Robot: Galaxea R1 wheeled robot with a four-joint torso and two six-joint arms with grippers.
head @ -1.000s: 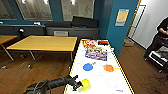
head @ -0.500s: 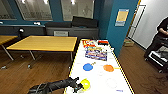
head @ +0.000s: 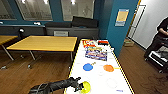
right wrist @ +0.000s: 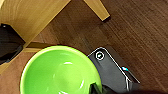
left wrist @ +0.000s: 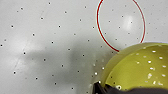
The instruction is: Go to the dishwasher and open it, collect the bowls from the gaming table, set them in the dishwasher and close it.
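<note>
The left fingers (head: 80,86) sit at the near end of the gaming tabletop (head: 100,77), closed on the rim of the yellow bowl (head: 85,87); in the left wrist view a dark fingertip (left wrist: 100,88) overlaps that bowl's edge (left wrist: 140,67), and the bowl stands mouth-up on the speckled white surface; just beyond the fingers a red ring (left wrist: 120,25) is printed on the white top, running up to the bowl's edge, which covers part of it. The gaming tabletop is long and narrow, with its long axis running straight away from the robot toward the blue wall, a yellow rim along both long sides; farther from the left fingers along that axis lie the blue bowl (head: 87,66) and, to its right and well apart from it, the orange bowl (head: 108,68); past them, flat colourful boxes (head: 96,53) cover the far end. To the left of the fingers stands a wooden table (head: 45,43) on a dark wooden floor (head: 45,72); a person (head: 160,37) bends at the far right. The right fingers (right wrist: 96,88) grip the rim of the green bowl (right wrist: 60,72), which faces mouth-up above the wooden floor (right wrist: 140,32), with a pale wooden table leg (right wrist: 96,8) beyond it.
</note>
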